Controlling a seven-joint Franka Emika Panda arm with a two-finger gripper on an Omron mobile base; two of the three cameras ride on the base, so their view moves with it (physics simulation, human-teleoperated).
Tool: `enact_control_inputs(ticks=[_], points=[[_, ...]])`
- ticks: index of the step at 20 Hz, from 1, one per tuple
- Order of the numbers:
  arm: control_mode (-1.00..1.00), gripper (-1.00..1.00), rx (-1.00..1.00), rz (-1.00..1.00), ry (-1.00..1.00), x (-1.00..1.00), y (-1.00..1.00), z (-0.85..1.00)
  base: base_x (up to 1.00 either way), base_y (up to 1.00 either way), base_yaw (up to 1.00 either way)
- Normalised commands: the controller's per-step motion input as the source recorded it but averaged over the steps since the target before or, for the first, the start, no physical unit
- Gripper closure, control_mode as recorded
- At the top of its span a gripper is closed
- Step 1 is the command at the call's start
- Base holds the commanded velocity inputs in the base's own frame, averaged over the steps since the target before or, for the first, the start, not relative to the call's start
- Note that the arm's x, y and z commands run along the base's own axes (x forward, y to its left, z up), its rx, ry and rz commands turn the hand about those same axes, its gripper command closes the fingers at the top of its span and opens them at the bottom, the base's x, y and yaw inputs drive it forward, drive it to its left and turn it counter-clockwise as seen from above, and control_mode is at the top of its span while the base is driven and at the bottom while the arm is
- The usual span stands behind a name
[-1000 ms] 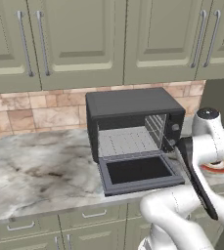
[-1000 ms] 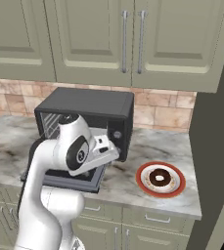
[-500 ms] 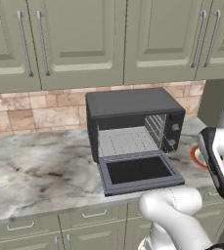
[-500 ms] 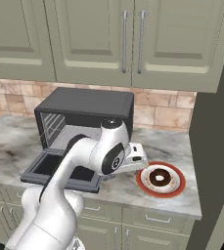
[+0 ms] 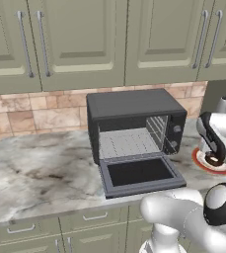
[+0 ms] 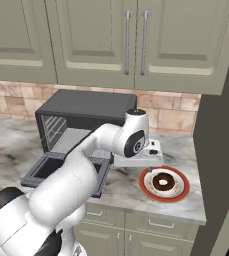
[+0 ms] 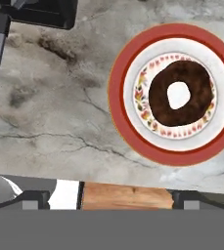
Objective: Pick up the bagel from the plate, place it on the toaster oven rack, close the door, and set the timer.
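Observation:
The bagel (image 7: 157, 100), a glossy dark brown ring, lies in the middle of the plate (image 7: 121, 97), white with a red-orange rim, up and right of centre in the hand view. My gripper (image 7: 112, 197) hangs open above the marble counter, off to one side of the plate, holding nothing. In the right base view the gripper (image 6: 138, 165) hovers just left of the plate (image 6: 178, 192) and bagel (image 6: 162, 182). The toaster oven's door (image 5: 139, 173) lies folded down, and the wire rack (image 5: 127, 143) shows inside. My arm hides part of the plate (image 5: 203, 163) in the left base view.
The toaster oven (image 6: 86, 107) stands against the tiled backsplash, with knobs (image 5: 173, 131) on its right face. A corner of the open door (image 7: 35, 12) is near the hand. A dark wall (image 6: 216, 150) bounds the counter at the right. Cabinets hang above.
My arm has swung right, from in front of the open oven to a spot over the counter beside the plate. The gripper has stayed open; the bagel and door have not moved.

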Motion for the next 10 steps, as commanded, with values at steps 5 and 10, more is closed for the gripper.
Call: enact_control_inputs(ticks=[5,10], points=[[-1.00,-1.00,0.01,-0.05,0.13,0.44,-0.26,-0.25,0.00,0.00,0.00],[-1.00,-1.00,0.01,-0.01,0.03,0.18,-0.29,-0.38,0.00,0.00,0.00]])
